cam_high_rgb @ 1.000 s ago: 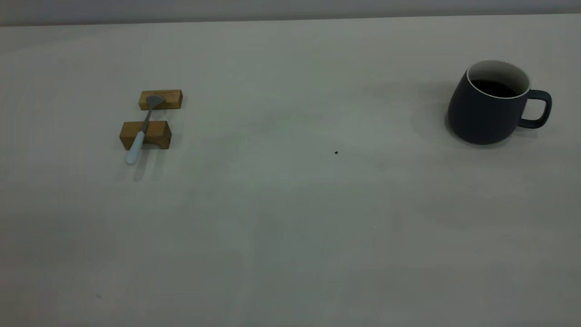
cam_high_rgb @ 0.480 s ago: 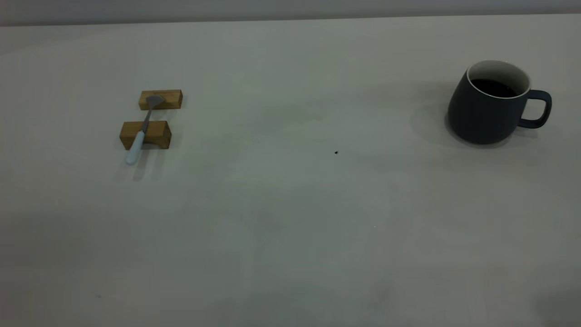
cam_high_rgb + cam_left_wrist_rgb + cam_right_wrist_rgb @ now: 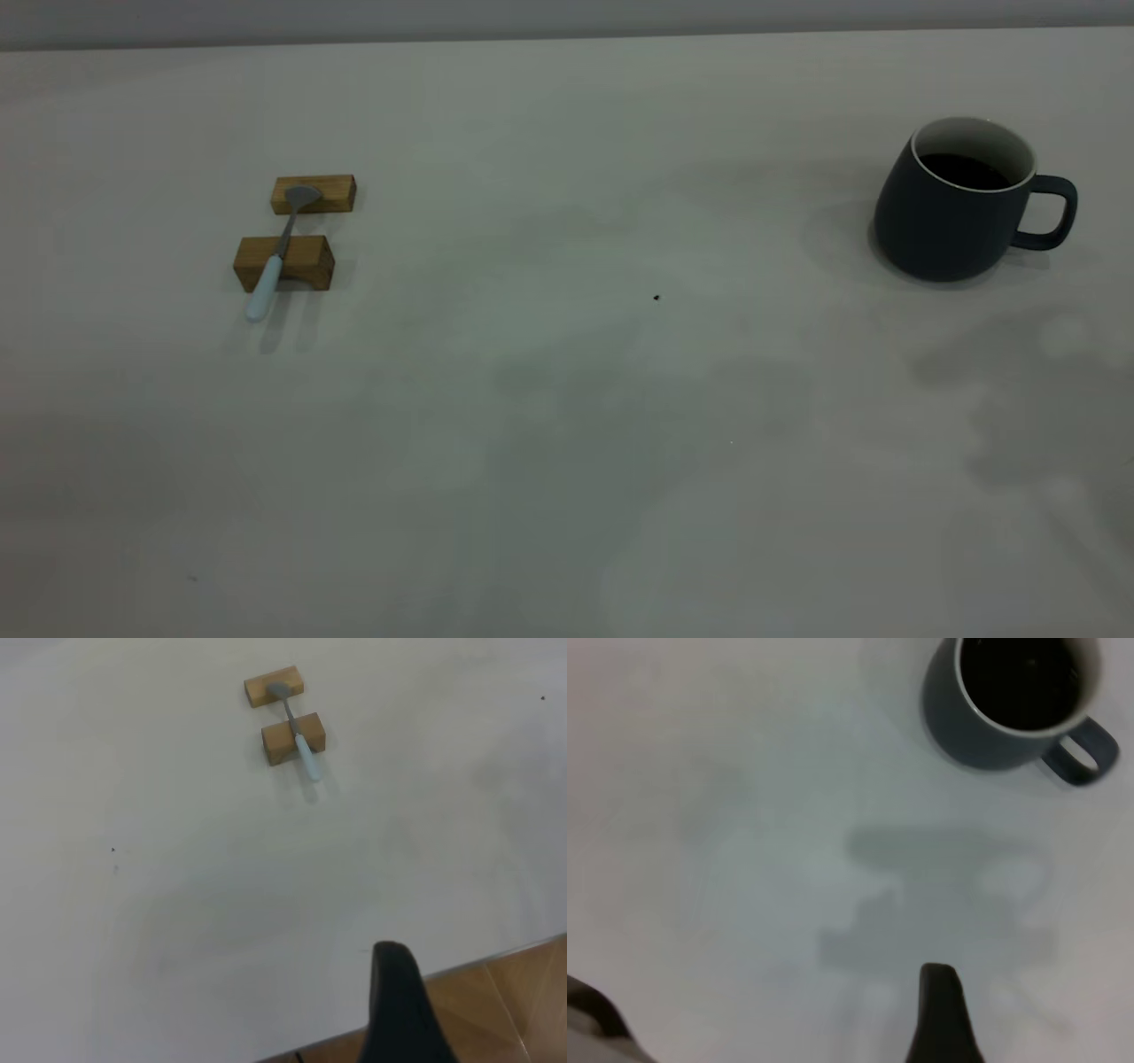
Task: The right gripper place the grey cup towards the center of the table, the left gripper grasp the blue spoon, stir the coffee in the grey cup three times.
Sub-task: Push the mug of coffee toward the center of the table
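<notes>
The off-white table (image 3: 567,399) fills the frame: spoon (image 3: 276,255) on two wooden blocks (image 3: 297,232) upper left, cup (image 3: 952,213) of coffee (image 3: 961,170) upper right, wide bare middle. Whether either gripper is spread: cannot tell.

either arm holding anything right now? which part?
Nothing is held. The blue spoon lies across the two wooden blocks, and the grey cup stands alone at the table's right side. No end effector touches either.

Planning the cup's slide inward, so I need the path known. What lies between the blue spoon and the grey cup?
In the exterior view, only bare table and one tiny dark speck lie between the blue spoon and the grey cup.
</notes>
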Tool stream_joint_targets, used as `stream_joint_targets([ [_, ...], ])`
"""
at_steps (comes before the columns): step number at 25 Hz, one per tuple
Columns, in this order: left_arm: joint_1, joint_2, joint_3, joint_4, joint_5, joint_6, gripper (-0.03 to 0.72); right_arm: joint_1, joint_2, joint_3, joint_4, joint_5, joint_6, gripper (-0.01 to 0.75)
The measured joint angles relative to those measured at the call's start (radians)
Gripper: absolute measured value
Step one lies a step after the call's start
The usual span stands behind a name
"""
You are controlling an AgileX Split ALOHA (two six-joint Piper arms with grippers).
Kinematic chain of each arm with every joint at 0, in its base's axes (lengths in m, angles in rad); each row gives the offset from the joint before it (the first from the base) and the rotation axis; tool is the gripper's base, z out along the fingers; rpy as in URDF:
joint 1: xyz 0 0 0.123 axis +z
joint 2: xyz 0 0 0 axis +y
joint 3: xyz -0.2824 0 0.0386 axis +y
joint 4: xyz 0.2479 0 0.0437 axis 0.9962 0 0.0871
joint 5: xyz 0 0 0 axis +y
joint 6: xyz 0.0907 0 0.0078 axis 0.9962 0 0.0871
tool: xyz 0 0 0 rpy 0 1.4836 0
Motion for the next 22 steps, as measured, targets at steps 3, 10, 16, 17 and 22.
stream_joint_targets([
  [3,0.0,0.0,0.0,0.0,0.0,0.0,0.533,-0.004,0.138,-0.085,0.001,-0.027,-0.106,0.582],
  [10,0.0,0.0,0.0,0.0,0.0,0.0,0.533,-0.07,0.421,-0.237,0.068,-0.111,-0.637,0.582],
  [16,0.0,0.0,0.0,0.0,0.0,0.0,0.533,-0.117,0.608,-0.329,0.287,-0.118,-1.057,0.582],
  [17,0.0,0.0,0.0,0.0,0.0,0.0,0.533,-0.126,0.631,-0.34,0.309,-0.127,-1.094,0.582],
  [22,0.0,0.0,0.0,0.0,0.0,0.0,0.533,-0.171,0.708,-0.382,0.38,-0.154,-1.181,0.579],
])
